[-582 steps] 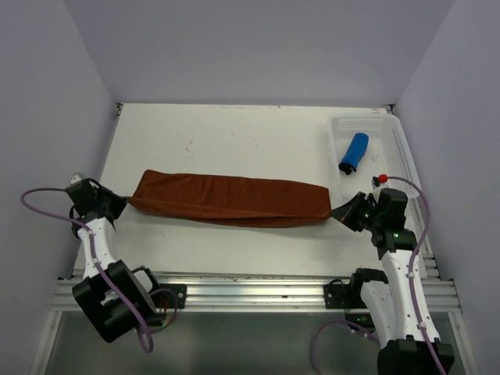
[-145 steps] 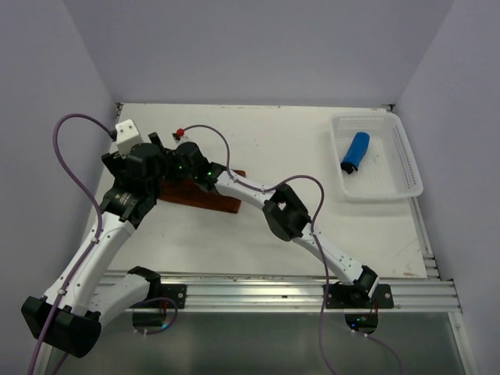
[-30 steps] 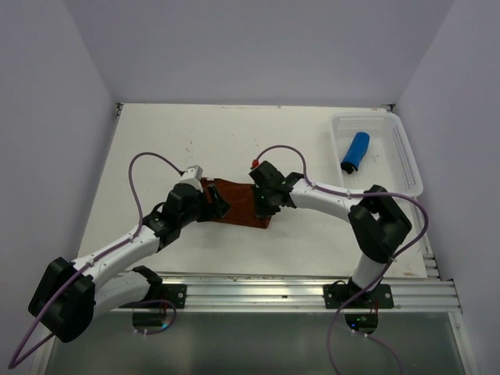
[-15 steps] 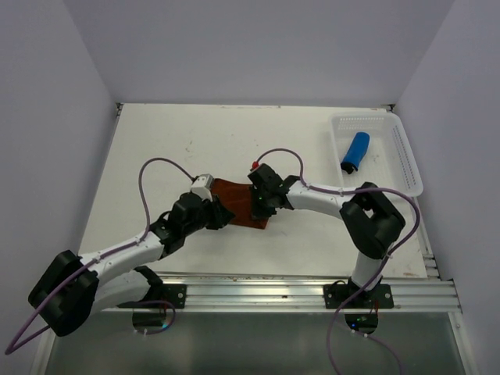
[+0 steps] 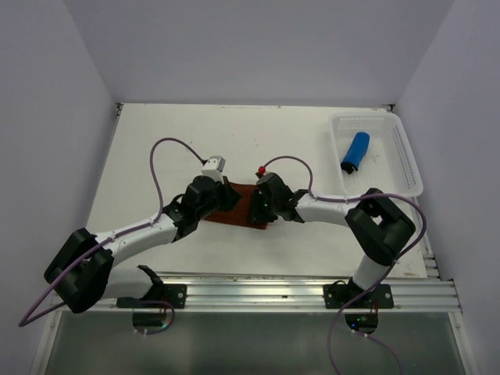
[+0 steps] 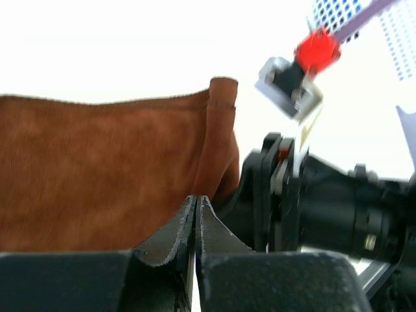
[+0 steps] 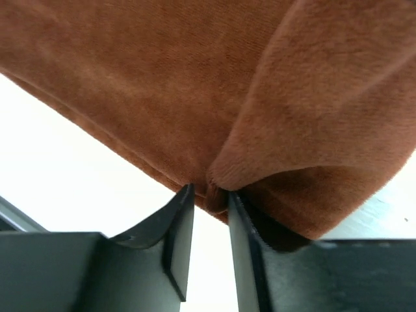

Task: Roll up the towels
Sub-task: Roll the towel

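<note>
1. The brown towel [image 5: 244, 205] lies near the middle of the white worktop [image 5: 156, 156], folded into a short, flat rectangle between the two arms.
2. The left gripper [image 5: 226, 197] is over the towel, toward its right end. In the left wrist view its fingers [image 6: 172, 235] are pressed together with only a hairline seam between them; whether any cloth is caught in that seam cannot be told.
3. In that same view the brown towel [image 6: 97, 169] fills the left half of the picture, with a raised fold running up its right edge.
4. The right gripper [image 5: 258, 209] sits on the towel's right end, just beside the left one. In the left wrist view its black body [image 6: 325, 201] shows close behind the fold, topped by a red cap.
5. In the right wrist view the right fingers [image 7: 179, 227] are nearly together and pinch a small pucker at the lower edge of the brown towel [image 7: 195, 84], where a thick fold hangs down.
6. The blue towel [image 5: 355, 151] lies rolled inside the white basket [image 5: 406, 160] at the far right of the worktop, well apart from both grippers.
</note>
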Available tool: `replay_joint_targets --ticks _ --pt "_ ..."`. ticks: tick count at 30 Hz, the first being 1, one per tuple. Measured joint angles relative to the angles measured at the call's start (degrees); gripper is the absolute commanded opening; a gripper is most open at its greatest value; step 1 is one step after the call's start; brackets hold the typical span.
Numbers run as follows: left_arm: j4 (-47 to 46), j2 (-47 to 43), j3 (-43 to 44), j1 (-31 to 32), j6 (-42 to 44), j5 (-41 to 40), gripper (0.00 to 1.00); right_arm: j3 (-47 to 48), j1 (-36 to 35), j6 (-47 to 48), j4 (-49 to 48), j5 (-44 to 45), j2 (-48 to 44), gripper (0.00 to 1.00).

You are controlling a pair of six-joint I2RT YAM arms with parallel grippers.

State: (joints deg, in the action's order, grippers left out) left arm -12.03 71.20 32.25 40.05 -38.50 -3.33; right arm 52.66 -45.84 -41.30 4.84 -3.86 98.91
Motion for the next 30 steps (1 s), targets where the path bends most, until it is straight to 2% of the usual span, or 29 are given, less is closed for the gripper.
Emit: replay_joint_targets --ticks 3,4,10,14,19,22,24,28,30 --pt "-1.75 3.19 2.95 -1.11 0.17 0.85 0.05 -1.55 -0.04 -0.74 -3.32 -0.15 -0.50 0.43" --pt "-2.29 3.80 3.06 -1.42 0.15 1.07 0.05 -2.12 -0.09 -1.03 -4.42 -0.17 -0.74 0.50" --pt "-3.89 7.30 3.04 -2.23 0.13 3.19 0.02 -5.79 -0.31 -2.47 -10.78 0.46 -2.56 0.59" --pt "-6.45 11.34 3.56 -5.66 0.11 8.66 0.02 -9.77 -0.31 -1.92 -15.98 0.87 -4.52 0.62" --pt "-8.81 17.59 8.31 -11.17 0.22 16.61 0.07 -13.05 -0.33 1.03 -21.49 0.24 -5.33 0.63" --pt "-11.96 19.43 10.78 -12.00 0.20 21.31 0.09 -14.38 -0.33 2.75 -24.63 -0.26 -5.18 0.63" --pt "-15.82 20.85 12.11 -11.91 -0.02 26.05 0.09 -15.56 -0.33 3.52 -27.34 -0.44 -5.07 0.63" --pt "-24.74 24.35 13.55 -11.82 -2.64 35.12 0.01 -16.83 -0.31 4.72 -31.36 -0.81 -4.46 0.62" --pt "-27.82 26.49 14.49 -11.54 -4.17 38.58 0.00 -17.31 -0.28 5.31 -32.61 -0.90 -4.35 0.62"
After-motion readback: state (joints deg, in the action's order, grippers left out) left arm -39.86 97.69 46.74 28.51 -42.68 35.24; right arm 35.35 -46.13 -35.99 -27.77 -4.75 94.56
